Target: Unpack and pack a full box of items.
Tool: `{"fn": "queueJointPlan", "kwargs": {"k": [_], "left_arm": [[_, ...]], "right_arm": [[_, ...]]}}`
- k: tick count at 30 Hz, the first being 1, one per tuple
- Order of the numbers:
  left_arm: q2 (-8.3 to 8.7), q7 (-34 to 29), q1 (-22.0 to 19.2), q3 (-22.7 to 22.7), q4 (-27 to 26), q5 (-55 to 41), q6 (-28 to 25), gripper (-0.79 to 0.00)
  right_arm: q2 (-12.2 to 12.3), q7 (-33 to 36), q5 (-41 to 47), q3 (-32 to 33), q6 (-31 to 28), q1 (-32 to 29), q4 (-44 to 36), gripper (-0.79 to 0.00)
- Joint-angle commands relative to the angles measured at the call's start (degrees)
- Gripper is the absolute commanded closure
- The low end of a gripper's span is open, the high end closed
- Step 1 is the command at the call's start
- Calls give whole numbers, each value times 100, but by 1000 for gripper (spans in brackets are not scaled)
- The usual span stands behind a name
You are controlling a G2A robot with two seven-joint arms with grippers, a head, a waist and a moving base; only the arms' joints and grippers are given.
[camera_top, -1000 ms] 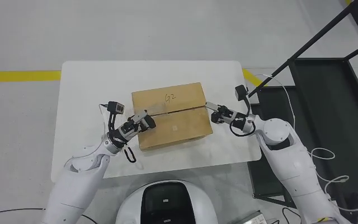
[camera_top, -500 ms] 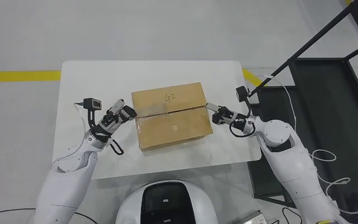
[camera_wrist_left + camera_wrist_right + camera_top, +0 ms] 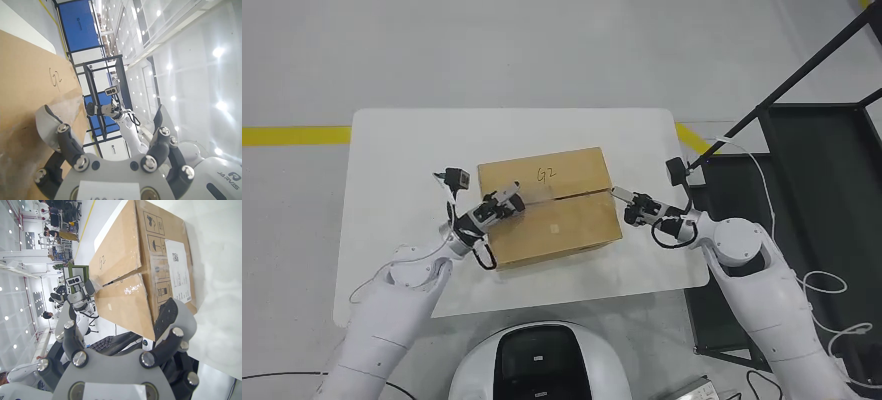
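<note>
"Where's the box?"
"The box point(image 3: 549, 205) is mid-frame on the white table point(image 3: 402, 150), flaps down. The widest table margin is on its left."
"And the claws?"
"The left gripper point(image 3: 506, 194) is spread wide and empty, one finger on the lid seam. The right gripper point(image 3: 625, 197) is also spread and empty, at the box's right edge."

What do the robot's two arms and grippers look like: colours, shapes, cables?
The left arm and right arm have smooth white shells. Each wrist carries a small black camera and a looped black cable. The left gripper and right gripper have pale grey fingers with black pads, black links and silver screws.
</note>
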Motion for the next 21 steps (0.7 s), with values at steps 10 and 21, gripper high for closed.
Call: {"fn": "queueJointPlan", "kwargs": {"k": [10,21], "left_arm": [[-272,-20,-498,698,-61,-166,-372,-785],[-335,-389,-550,786,-665,-500,-264,-785]], "right_arm": [[-6,-70,-27,-52,53,-62,-109,-785],[-33,-48,-139,-270,49,220,37,-785]]}}
